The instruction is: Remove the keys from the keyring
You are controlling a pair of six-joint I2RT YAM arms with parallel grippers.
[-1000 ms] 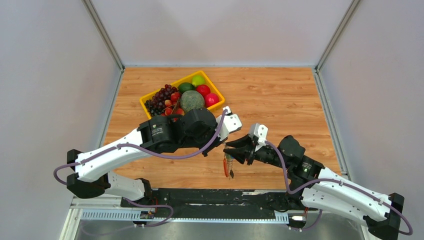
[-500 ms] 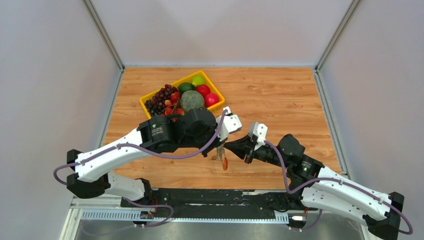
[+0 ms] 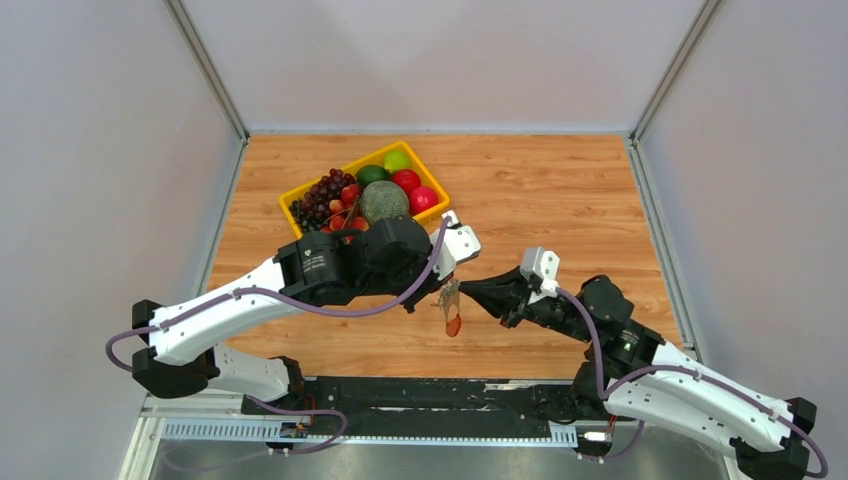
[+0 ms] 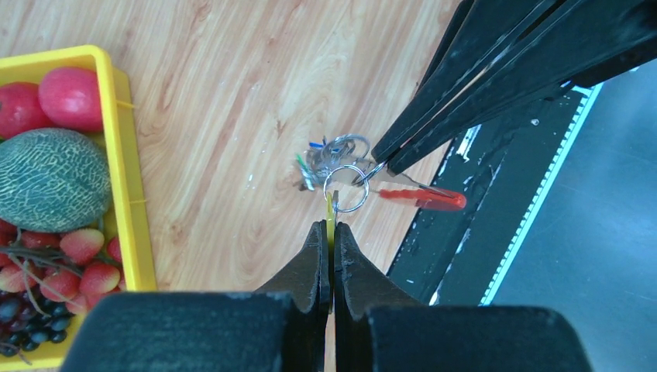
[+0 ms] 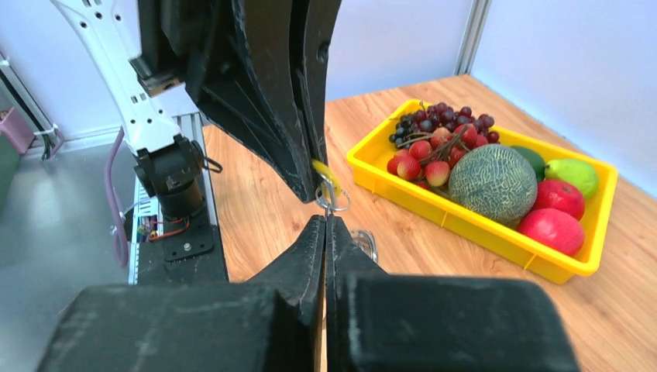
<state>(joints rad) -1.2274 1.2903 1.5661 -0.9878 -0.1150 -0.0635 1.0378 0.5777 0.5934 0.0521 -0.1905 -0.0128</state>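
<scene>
The keyring hangs in the air between my two gripper tips, above the table's near edge, with its red oval tag dangling below. In the left wrist view my left gripper is shut on the yellow key, which is threaded on the silver ring. Blue and green keys bunch beside it, and the red tag sticks out to the right. My right gripper is shut on the ring from the other side, just under the yellow key.
A yellow fruit tray with grapes, a melon and apples stands just behind the left arm; it also shows in the left wrist view and the right wrist view. The black base rail runs below the keyring.
My right gripper has shut and met the left gripper's tip, then the right arm shifted to the right. The bunch has risen and now hangs between both grippers.
</scene>
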